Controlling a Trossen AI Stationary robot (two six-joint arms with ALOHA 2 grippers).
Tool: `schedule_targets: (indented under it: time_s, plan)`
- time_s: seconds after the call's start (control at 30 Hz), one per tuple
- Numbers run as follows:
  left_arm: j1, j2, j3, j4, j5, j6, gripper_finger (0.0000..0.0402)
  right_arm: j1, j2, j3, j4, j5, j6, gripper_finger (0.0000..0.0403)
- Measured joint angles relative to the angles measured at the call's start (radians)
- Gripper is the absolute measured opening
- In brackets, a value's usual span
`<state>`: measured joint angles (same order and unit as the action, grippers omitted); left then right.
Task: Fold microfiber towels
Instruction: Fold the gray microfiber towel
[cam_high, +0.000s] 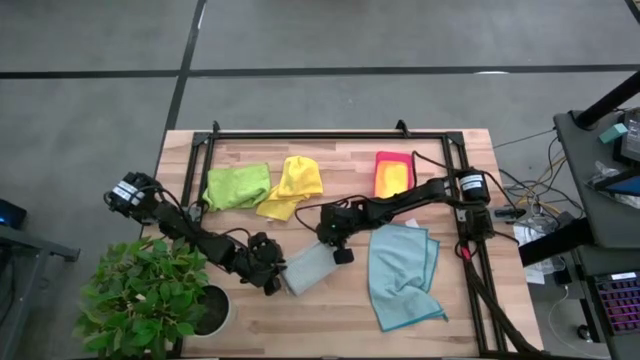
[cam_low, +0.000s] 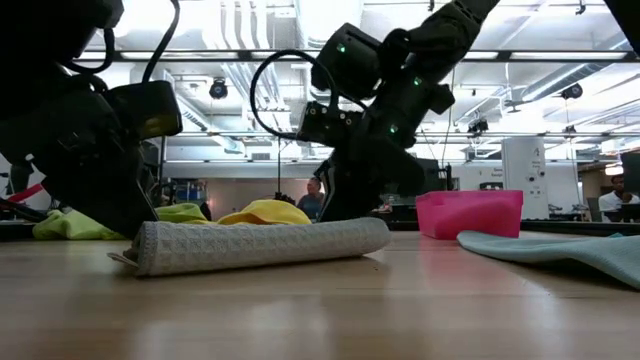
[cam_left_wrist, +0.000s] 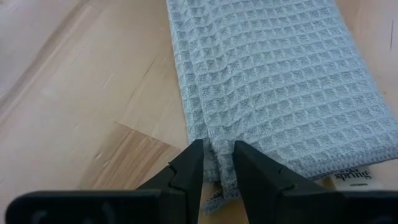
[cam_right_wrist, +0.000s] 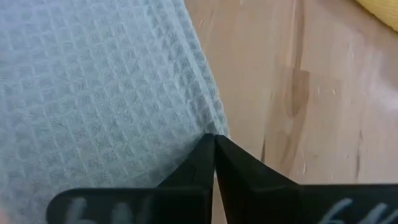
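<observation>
I see bare table (cam_high: 330, 310) in front of the grey towel (cam_high: 310, 268); the blue towel (cam_high: 400, 272) and potted plant (cam_high: 150, 295) hem its sides.

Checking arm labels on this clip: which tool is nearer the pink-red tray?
Right. The right tool pinches the folded grey towel at its corner toward the tray. The left tool grips the towel's opposite end, farther from the tray.

Black jointed arms (cam_high: 400, 205), looped cables, green lights.
</observation>
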<state>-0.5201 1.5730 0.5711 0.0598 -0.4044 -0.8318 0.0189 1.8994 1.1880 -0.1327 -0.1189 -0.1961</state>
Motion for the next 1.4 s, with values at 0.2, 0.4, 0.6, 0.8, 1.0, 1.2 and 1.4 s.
schedule_targets:
  time_s: [0.2, 0.4, 0.6, 0.8, 1.0, 1.2, 1.4]
  plan:
    - [0.000, 0.000, 0.000, -0.004, 0.001, 0.000, 0.0079, 0.000, 0.009, -0.011, 0.011, 0.012, 0.015, 0.0009]
    - [0.001, -0.001, 0.007, -0.012, 0.003, 0.001, 0.0079, 0.000, -0.004, -0.015, 0.011, 0.015, 0.017, 0.0009]
    - [0.001, -0.010, 0.009, -0.027, 0.008, 0.001, 0.0079, 0.000, -0.012, -0.008, 0.004, 0.019, 0.036, 0.0009]
    - [0.002, -0.032, 0.010, -0.073, 0.011, 0.001, 0.0079, 0.000, -0.013, -0.007, 0.005, 0.019, 0.061, 0.0009]
    - [0.002, -0.060, 0.013, -0.116, 0.012, 0.001, 0.0079, 0.000, -0.016, -0.006, 0.005, 0.019, 0.086, 0.0009]
    - [0.002, -0.071, 0.010, -0.124, 0.012, 0.001, 0.0080, 0.002, -0.039, -0.011, 0.002, 0.019, 0.103, 0.0009]
    - [0.003, -0.071, 0.017, -0.124, 0.012, 0.000, 0.0080, 0.024, -0.088, -0.034, -0.002, 0.063, 0.104, 0.0009]
